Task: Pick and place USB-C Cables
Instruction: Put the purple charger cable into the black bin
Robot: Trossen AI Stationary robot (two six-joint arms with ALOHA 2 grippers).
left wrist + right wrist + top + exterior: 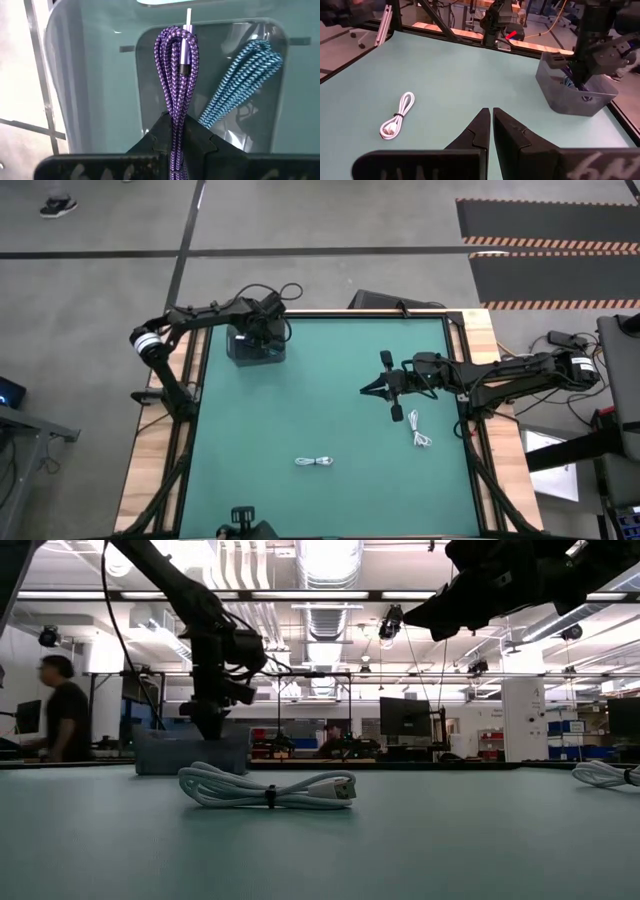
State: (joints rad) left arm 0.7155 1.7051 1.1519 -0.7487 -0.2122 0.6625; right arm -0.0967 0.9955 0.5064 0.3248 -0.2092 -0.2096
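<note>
My left gripper (179, 120) points down into the dark grey box (255, 346) at the table's far left and is shut on a purple braided cable bundle (177, 65). A blue braided bundle (245, 80) lies inside the box, leaning against its wall. Two white looped cables lie flat on the mat: one near the near edge (315, 462), one to the right (420, 430). My right gripper (490, 111) hovers shut above the mat's right middle (366, 389), holding nothing. The near white cable (397, 120) lies well ahead of it. My left gripper pinches the purple bundle between its two fingers (162, 130), at a stretch of the strands (178, 111) well back from the looped end. The fingers come from above, pointing down, and lie along the bundle. The bundle hangs below them, its looped end (177, 37) inside the box.
The box (190, 752) stands in the far left corner of the green mat (330, 420). Wooden borders and black frame rails edge the table. People and desks show in the room beyond. Open mat lies between the two white cables and the box.
</note>
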